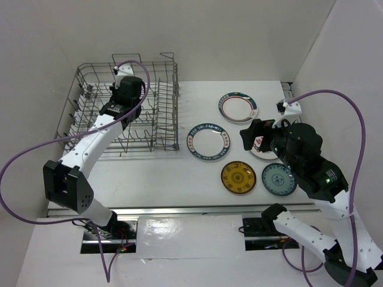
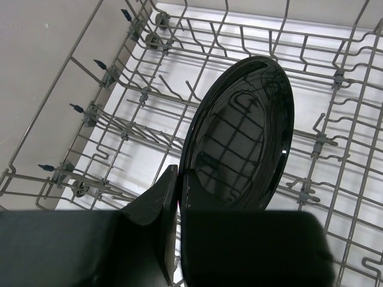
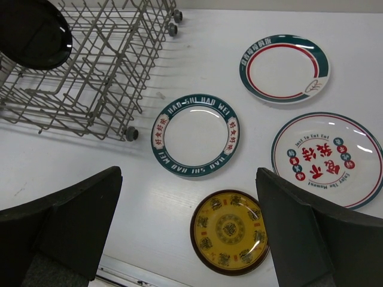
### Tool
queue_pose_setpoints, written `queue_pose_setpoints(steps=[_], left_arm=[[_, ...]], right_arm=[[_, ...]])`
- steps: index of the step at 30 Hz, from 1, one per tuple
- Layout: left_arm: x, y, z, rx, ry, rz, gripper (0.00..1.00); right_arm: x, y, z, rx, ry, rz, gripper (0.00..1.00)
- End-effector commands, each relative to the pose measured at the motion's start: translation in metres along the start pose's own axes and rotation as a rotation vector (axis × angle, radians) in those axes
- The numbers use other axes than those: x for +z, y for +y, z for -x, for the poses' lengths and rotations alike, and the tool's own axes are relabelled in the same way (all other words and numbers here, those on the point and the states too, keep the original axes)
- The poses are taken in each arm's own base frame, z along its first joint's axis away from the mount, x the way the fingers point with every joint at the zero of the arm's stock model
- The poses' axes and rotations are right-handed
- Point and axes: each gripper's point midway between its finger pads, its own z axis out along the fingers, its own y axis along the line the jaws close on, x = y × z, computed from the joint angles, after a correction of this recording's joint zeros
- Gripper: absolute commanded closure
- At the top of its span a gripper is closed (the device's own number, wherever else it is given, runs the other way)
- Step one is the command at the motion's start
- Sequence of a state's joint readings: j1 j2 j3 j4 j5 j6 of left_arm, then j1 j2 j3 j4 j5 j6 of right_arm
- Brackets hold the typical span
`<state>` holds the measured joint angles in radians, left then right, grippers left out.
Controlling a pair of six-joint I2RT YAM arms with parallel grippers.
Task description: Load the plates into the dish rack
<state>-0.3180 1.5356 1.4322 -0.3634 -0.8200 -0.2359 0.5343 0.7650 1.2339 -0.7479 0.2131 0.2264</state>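
Note left gripper (image 2: 178,185) clamped on black plate (image 2: 239,137), lower rim, frame centre; right gripper (image 3: 188,176) open. Treat as rigid, slippery, breakable.

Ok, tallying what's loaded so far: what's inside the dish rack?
Only the black plate, held on edge by the left gripper. The arm covers part of the dish rack floor from above, so that patch is unseen.

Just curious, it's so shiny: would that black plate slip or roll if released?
The black plate mirrors the wires, likely slippery. Held on edge by the left gripper, it seems stiff. Round, it might roll unless dish rack tines catch it.
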Motion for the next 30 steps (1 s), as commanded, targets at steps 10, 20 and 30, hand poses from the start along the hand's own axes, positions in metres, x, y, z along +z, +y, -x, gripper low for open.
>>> queue_pose_setpoints(steps=[10,20,30], left_arm=[[0.008,-0.023,-0.023,0.079,0.012,0.025,1.00],[0.008,-0.036,-0.048,0.171,0.080,0.018,1.00],[0.003,-0.050,-0.049,0.182,0.102,-0.057,0.63]], right_arm=[[-0.007,0.003,0.023,0.001,-0.087,0.012,0.00],[-0.008,0.002,0.020,-0.004,-0.080,0.000,0.00],[-0.008,0.003,0.020,-0.006,-0.080,0.002,0.00]])
